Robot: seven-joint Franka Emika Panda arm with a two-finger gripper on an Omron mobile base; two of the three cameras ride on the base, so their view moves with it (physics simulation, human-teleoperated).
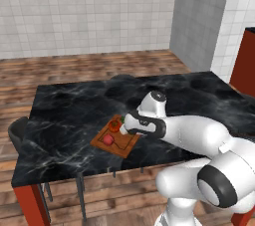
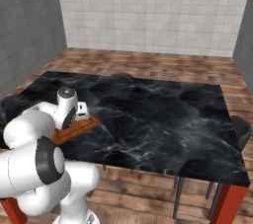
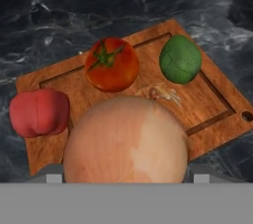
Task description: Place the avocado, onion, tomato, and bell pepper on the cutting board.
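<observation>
I am looking down at the cutting board (image 3: pixel 212 97), where the tomato (image 3: pixel 111 64), avocado (image 3: pixel 180 59) and bell pepper (image 3: pixel 39 112) are already sitting, and my gripper (image 1: pixel 130 123) is holding the onion (image 3: pixel 126 141) wide-jawed just above it, waiting to drop.

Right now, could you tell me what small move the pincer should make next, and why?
Probably lower the onion onto the bare patch of the cutting board and release. It fills the hand view close in front, apparently held above the board, where the tomato, avocado and bell pepper already lie.
</observation>
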